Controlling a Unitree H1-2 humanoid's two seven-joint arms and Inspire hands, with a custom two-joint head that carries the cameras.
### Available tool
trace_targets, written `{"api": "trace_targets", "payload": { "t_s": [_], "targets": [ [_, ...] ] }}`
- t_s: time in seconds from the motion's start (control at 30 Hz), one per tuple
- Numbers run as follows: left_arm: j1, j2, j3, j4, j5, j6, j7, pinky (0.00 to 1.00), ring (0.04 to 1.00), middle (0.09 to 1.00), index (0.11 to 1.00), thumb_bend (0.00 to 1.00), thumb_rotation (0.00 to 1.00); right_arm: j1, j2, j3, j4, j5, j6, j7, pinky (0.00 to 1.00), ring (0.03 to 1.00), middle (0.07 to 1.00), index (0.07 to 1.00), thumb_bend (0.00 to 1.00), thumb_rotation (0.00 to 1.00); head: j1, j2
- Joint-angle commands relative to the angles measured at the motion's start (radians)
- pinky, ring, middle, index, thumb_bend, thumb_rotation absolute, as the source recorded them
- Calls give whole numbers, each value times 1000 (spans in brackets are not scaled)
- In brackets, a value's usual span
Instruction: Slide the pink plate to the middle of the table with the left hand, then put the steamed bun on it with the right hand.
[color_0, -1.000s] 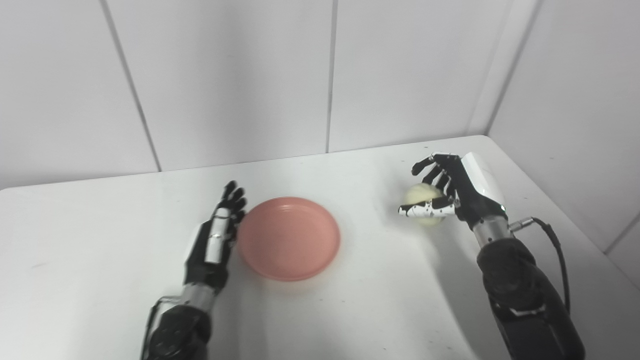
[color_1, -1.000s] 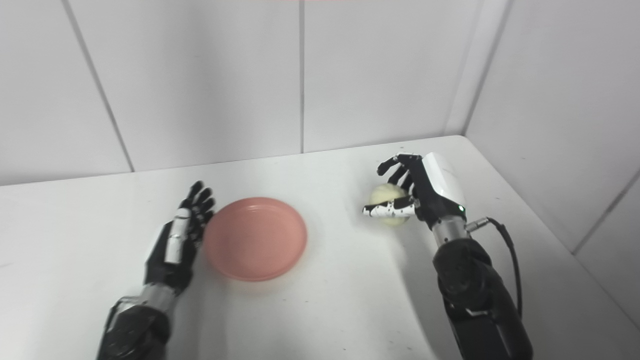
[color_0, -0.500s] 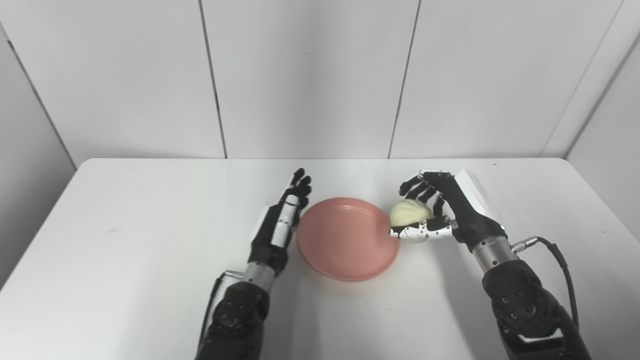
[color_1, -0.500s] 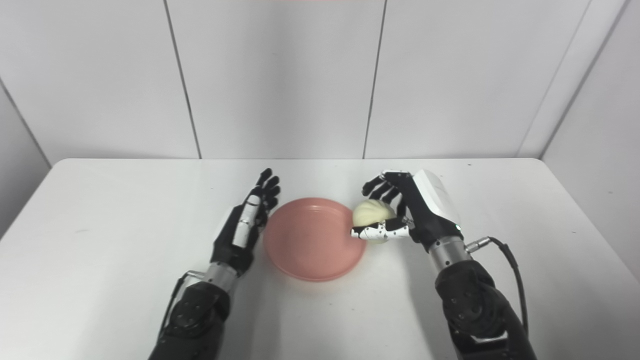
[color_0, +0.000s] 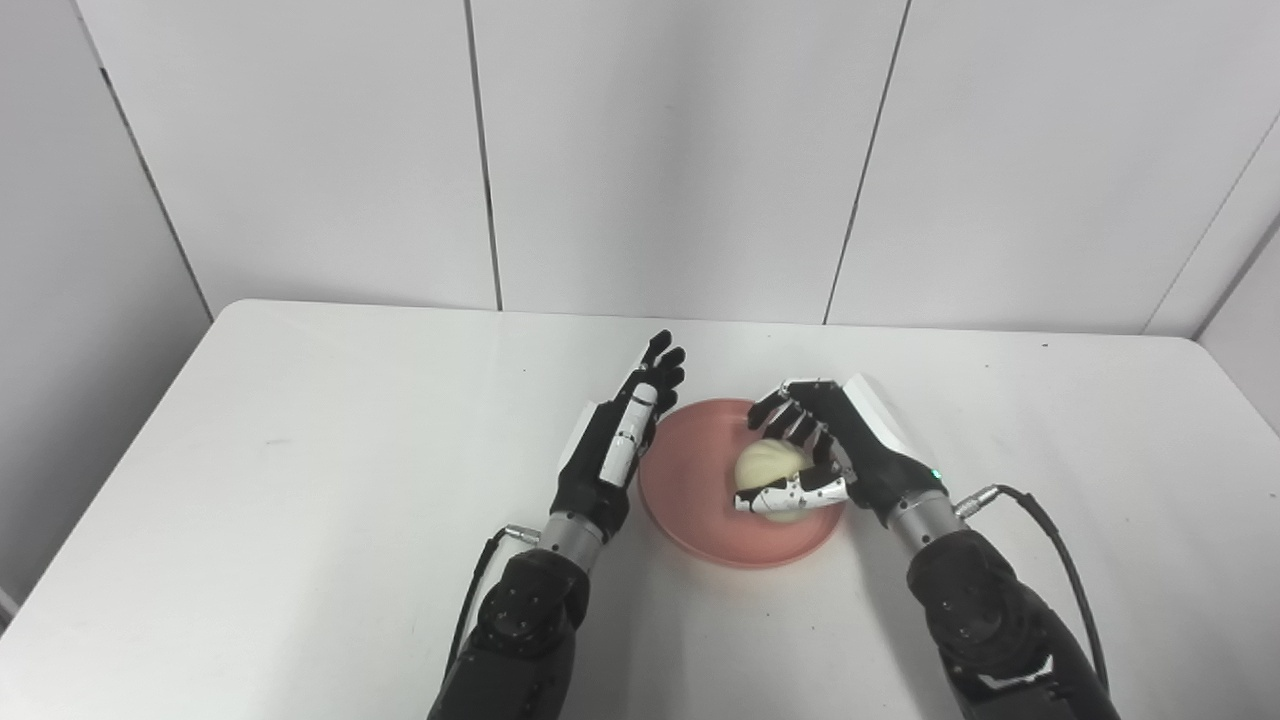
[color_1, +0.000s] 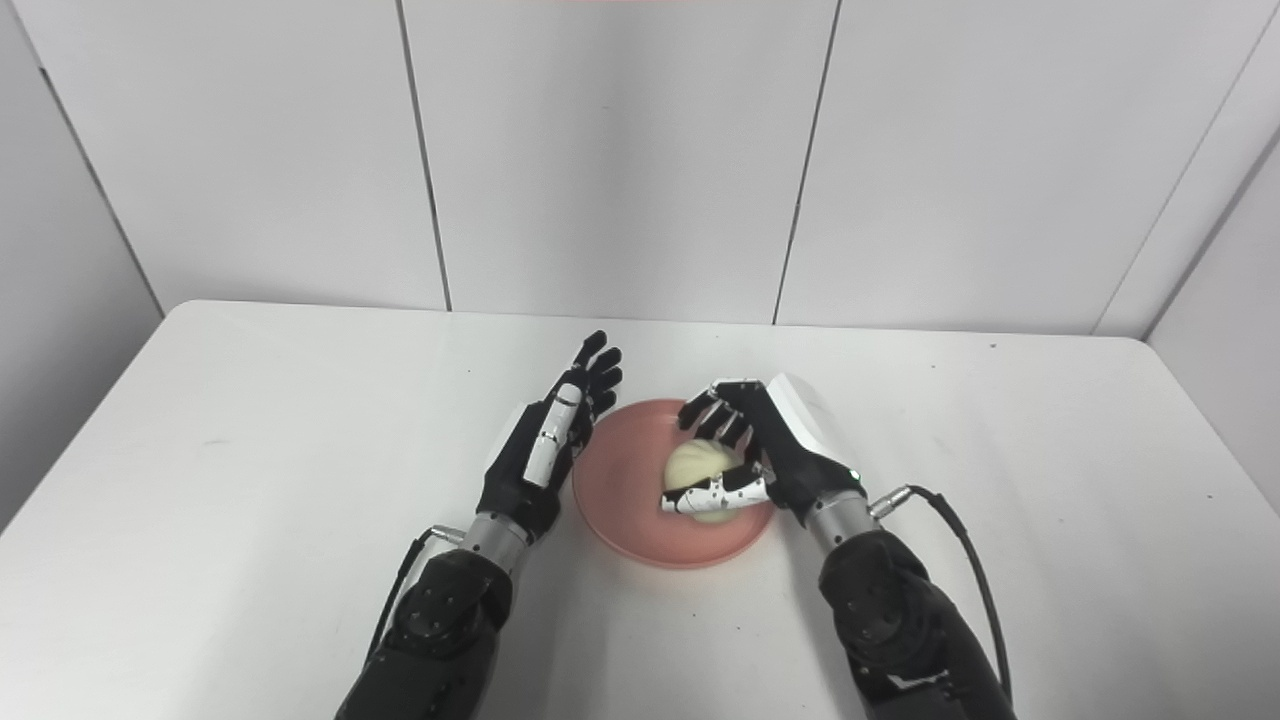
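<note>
Steamed bun (color_0: 768, 472) over pink plate (color_0: 690, 500), mid-tabletop (color_0: 300, 450).
Right hand (color_0: 840, 450) fingers clamped on bun; left hand (color_0: 615, 450) flat, fingers apart, beside plate's rim.

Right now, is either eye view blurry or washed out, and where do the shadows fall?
Left eye view: sharp, evenly lit; soft shadow beneath the pink plate. Right eye view: equally sharp; the white table is bright but not blown out; steamed bun reads clearly in the right hand.

White table (color_0: 300, 480) w/ rounded corners, white paneled wall (color_0: 660, 150) behind it
</note>
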Motion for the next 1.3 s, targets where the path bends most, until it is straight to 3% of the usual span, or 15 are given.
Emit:
{"api": "trace_targets", "payload": {
  "t_s": [0.0,0.2,0.33,0.43,0.5,0.53,0.57,0.7,0.77,0.97,1.13,1.27],
  "targets": [
    [53,-9,-4,56,0,-25,-2,990,975,970,955,432,1000,-57,3,6,0,-11,-69,-34,249,366,471,515,509,0,-2,0],
    [57,-6,-5,46,6,-22,4,993,976,968,955,424,1000,-79,5,44,96,-76,-127,-99,230,351,461,518,507,0,-14,2],
    [60,-4,-6,37,8,-19,2,995,975,968,955,415,1000,-81,-3,56,138,-84,-187,-136,404,417,517,509,511,0,-17,7],
    [62,-3,-6,29,6,-14,-1,999,978,974,966,423,1000,-76,-14,60,154,-94,-234,-155,472,432,544,502,510,0,-18,9],
    [61,-5,-1,32,2,-27,2,1000,980,974,962,451,1000,-71,-24,62,158,-99,-255,-157,623,675,714,499,507,98,-18,9],
    [61,-6,0,30,3,-38,7,1000,983,974,961,465,1000,-69,-28,64,161,-101,-266,-158,682,752,767,658,551,116,-18,9],
    [63,-7,3,25,4,-47,12,1000,983,972,958,474,1000,-67,-30,64,163,-101,-275,-156,701,778,787,717,567,145,-17,10],
    [65,-8,21,1,-25,-80,3,1000,996,979,961,517,1000,-61,-38,71,160,-114,-278,-143,798,859,854,819,613,312,-18,13],
    [65,-7,26,-7,-24,-84,11,1000,998,980,962,519,1000,-58,-42,74,150,-118,-267,-128,826,876,869,832,620,345,-18,13],
    [62,-18,42,-22,9,-96,83,1000,985,970,950,423,1000,-47,-50,74,129,-106,-267,-94,969,962,948,910,683,470,-22,14],
    [67,-11,25,-19,51,-111,116,1000,985,973,957,468,1000,-36,-71,69,123,-85,-299,-69,998,997,990,929,691,520,-26,14],
    [71,-7,16,-25,86,-107,147,997,989,973,962,475,1000,-7,-69,17,142,-12,-344,-107,990,1000,1000,985,657,636,-31,21]
  ]
}}
